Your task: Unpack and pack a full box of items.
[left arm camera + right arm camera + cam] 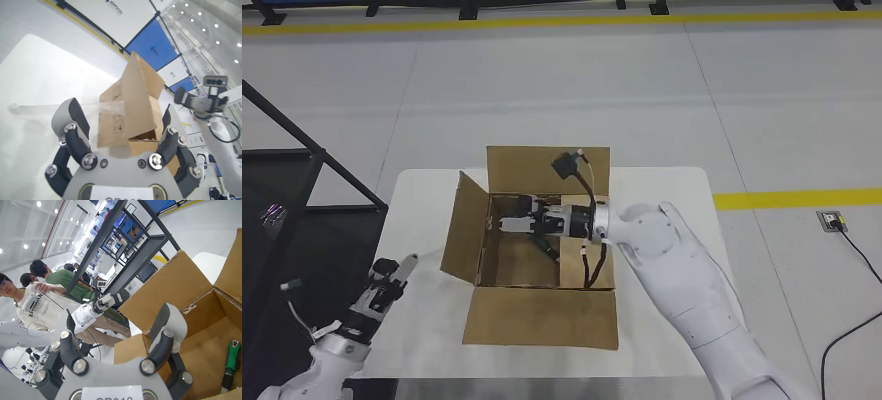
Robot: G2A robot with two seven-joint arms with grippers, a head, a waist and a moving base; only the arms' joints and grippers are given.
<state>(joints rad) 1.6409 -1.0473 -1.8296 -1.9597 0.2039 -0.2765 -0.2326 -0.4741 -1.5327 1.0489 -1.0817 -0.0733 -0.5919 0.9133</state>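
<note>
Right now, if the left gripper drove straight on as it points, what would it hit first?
Probably the cardboard box: its side wall and raised flap sit ahead of the open left gripper, though depth is unclear.

White rounded-corner table point(427, 210) on pale grey floor point(542, 90), black metal-framed rack point(272, 180) just beside its left end, yellow tape line point(792, 198) across the floor at right, grey floor socket with black cable point(832, 220) near it, blue and white wall panels point(149, 45) beneath round ceiling lights point(217, 42).
</note>
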